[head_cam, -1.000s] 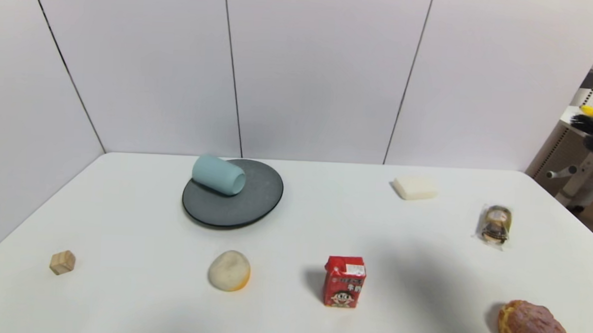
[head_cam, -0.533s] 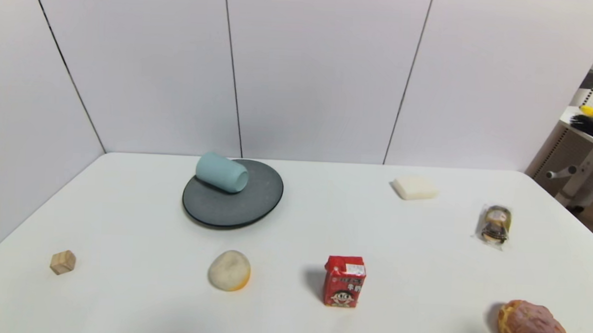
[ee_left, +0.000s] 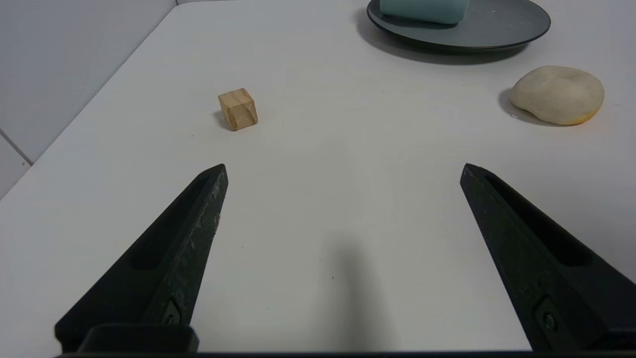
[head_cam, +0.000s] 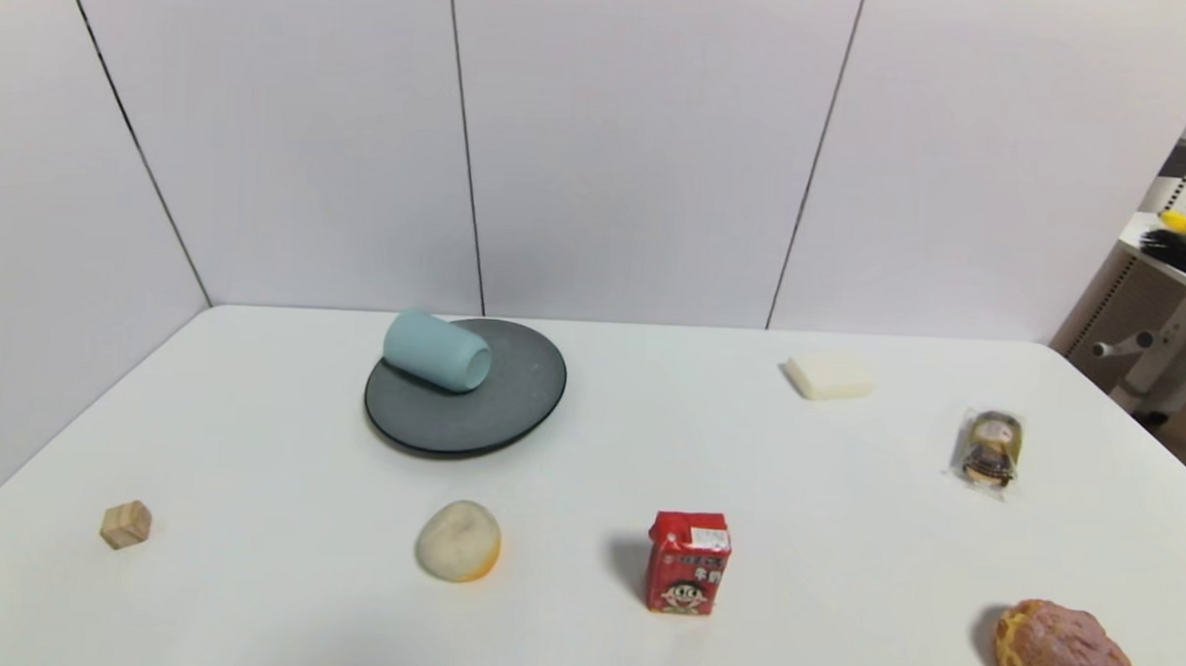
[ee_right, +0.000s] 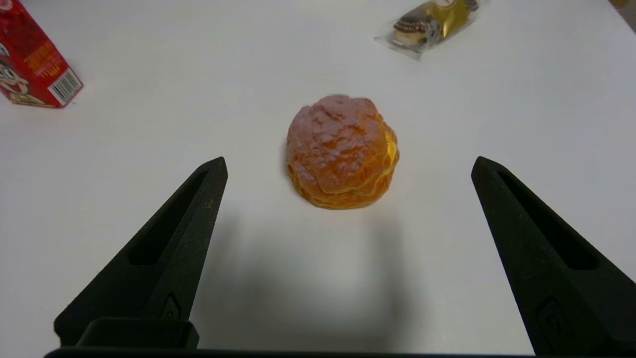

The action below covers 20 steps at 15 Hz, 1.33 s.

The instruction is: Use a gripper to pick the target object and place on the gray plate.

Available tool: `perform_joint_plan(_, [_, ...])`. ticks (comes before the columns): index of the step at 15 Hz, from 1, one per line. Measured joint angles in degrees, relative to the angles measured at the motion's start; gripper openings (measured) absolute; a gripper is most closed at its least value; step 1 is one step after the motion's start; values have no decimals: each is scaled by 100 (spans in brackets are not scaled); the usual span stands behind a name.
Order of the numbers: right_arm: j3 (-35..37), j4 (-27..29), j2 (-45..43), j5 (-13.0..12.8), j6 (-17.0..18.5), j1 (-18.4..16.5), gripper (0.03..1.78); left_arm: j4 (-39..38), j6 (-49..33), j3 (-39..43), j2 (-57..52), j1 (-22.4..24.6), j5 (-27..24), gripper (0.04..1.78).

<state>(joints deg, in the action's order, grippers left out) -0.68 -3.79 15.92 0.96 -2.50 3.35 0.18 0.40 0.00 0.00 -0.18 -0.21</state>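
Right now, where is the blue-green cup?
In the head view the cup lies on its side on the back-left part of the gray plate, left of centre on the table near the wall, beyond the pale bun.

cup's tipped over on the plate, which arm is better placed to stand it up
Left, probably. The cup lies on its side on the gray plate, on the robot's left. The open left pincer faces it; the open right pincer faces a bun.
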Motion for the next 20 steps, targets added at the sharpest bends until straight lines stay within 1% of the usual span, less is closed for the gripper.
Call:
perform_joint_plan(1, [35,276,-63,-6,5,-82,169,0,-2,0,0,0,5,169])
perform_joint_plan(3, [59,408,-200,-20,5,-124,169,0,-2,0,0,2,0,169])
perform_joint_plan(6, [61,406,-521,-23,20,-204,169,0,0,0,0,0,2,169])
perform_joint_plan(9, [61,374,-1187,-22,61,-267,169,0,1,0,0,0,2,169])
perform_joint_plan(11, [61,357,-1424,-30,236,-286,169,-2,0,0,0,0,2,169])
perform_joint_plan(20, [63,346,-1602,-50,257,-295,169,0,0,0,0,0,2,169])
